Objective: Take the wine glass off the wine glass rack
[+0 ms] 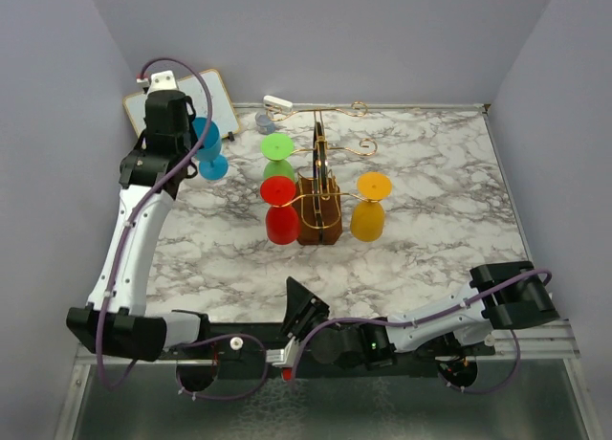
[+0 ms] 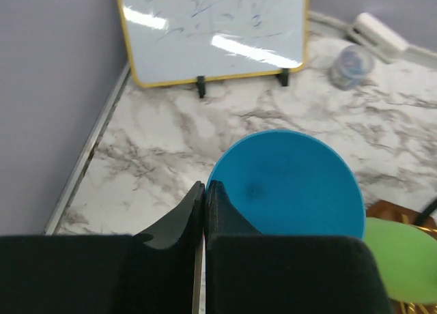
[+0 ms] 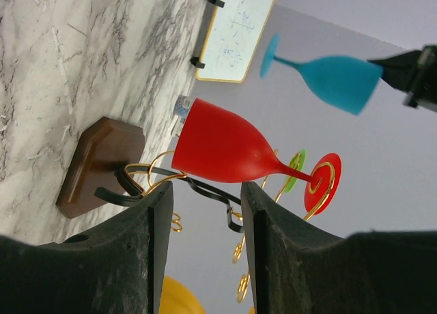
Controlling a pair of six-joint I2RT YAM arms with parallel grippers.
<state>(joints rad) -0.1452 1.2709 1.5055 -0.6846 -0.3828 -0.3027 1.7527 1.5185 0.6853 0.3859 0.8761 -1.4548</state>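
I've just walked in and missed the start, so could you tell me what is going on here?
The left gripper is shut on the blue wine glass, holding it in the air left of the wine glass rack. The red glass, the green glass and the yellow glass hang on the rack. The right gripper sits open near the front edge of the table, facing the rack, touching nothing.

- This is a robotics lab test cell, not a home or a shop.
- Plain pale lavender walls [image 1: 57, 96] box in a single marble-patterned tabletop [image 1: 430, 191] on three sides.
- Two robot arms, the left arm [image 1: 129, 239] and the right arm [image 1: 430, 320], sit bolted at its near edge, with purple cables [image 1: 177, 67] looping off them.
- A small whiteboard [image 1: 222, 94] stands in the far left corner.
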